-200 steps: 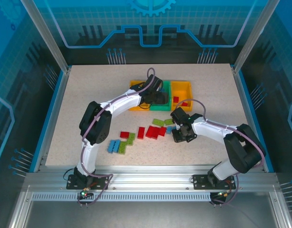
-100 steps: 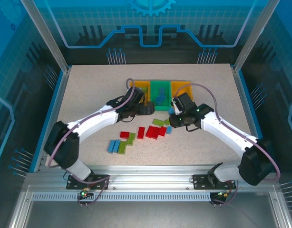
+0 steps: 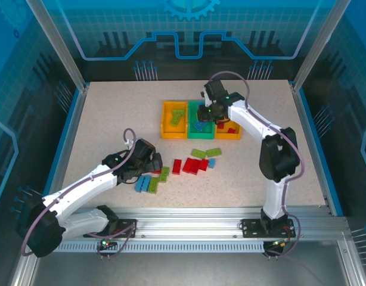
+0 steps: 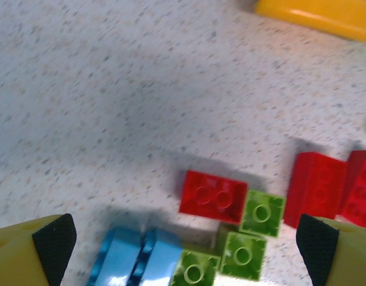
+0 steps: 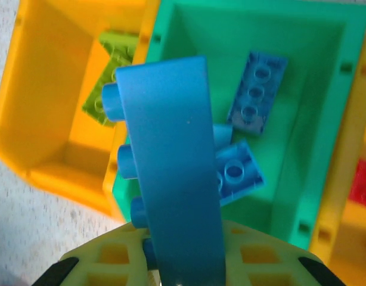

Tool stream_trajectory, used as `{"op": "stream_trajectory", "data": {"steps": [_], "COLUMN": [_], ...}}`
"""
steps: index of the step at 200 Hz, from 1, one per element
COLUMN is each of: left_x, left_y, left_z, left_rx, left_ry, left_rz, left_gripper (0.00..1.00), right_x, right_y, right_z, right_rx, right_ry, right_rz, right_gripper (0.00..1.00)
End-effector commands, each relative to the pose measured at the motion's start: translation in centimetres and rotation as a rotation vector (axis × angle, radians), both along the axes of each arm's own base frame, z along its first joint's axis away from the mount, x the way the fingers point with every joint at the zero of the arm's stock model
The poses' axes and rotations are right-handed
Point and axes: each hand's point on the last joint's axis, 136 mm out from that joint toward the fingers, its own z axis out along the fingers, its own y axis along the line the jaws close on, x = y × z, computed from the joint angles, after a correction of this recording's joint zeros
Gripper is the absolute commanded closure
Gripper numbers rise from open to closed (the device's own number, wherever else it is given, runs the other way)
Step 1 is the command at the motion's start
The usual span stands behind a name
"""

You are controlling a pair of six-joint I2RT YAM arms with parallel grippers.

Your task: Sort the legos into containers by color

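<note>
Tabletop (image 3: 111, 119): right pincer (image 5: 183, 268) grips blue brick (image 5: 171, 167).

Glossy plastic legos (image 4: 213, 196), speckled matt table (image 4: 111, 89)

Blue lego (image 5: 171, 179), grn bin (image 5: 311, 143), speckled tbl (image 4: 111, 89)

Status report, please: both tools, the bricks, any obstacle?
Left tool open, above red brick and green bricks. Right tool shut on blue brick, over green bin. No obstacle seen.
</note>
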Motion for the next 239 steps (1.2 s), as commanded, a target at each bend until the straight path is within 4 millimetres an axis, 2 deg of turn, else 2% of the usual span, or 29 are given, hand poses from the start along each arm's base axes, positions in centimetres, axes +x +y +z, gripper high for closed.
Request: {"op": "stream_trajectory", "data": {"steps": [1, 43, 76, 86, 109, 126, 136, 177, 219, 239], "left_x": [-2.3, -4.2, -5.1, -5.1, -4.2, -3.2, -2.7, -0.9, 0.7, 1.2], "left_y": [1.9, 2.4, 2.8, 2.8, 1.7, 0.7, 0.1, -2.3, -2.6, -3.8], "left_z": [-1.7, -3.5, -4.0, -4.0, -3.5, -3.0, -2.9, -3.5, -3.6, -3.6], "left_rx": [0.036, -0.008, -0.022, -0.022, -0.044, -0.054, -0.055, -0.034, 0.031, -0.004], "left_ry": [0.078, 0.119, 0.120, 0.116, 0.082, 0.057, 0.056, 0.133, 0.121, 0.125], "left_rz": [0.079, 0.116, 0.114, 0.105, 0.049, 0.003, -0.024, -0.097, -0.146, -0.185], "left_gripper": [0.01, 0.05, 0.08, 0.08, 0.08, 0.09, 0.09, 0.08, 0.12, 0.12], "right_x": [1.0, 2.0, 1.7, 1.5, 1.0, 0.5, 0.1, -1.4, -2.3, -2.6], "right_y": [0.2, 0.8, 1.2, 1.3, 1.7, 1.9, 1.9, 1.0, -0.7, -1.0], "right_z": [-0.8, -2.9, -3.4, -3.3, -2.6, -1.6, -1.1, 0.5, -0.2, -0.6], "right_rx": [0.001, -0.021, -0.020, -0.020, -0.016, -0.010, -0.009, -0.022, -0.052, -0.050], "right_ry": [0.059, 0.113, 0.123, 0.123, 0.113, 0.097, 0.087, 0.051, 0.068, 0.077], "right_rz": [0.004, 0.006, 0.015, 0.020, 0.033, 0.044, 0.050, 0.055, 0.042, 0.038], "right_gripper": [0.82, 0.72, 0.61, 0.54, 0.47, 0.35, 0.32, 0.29, 0.27, 0.27]}}
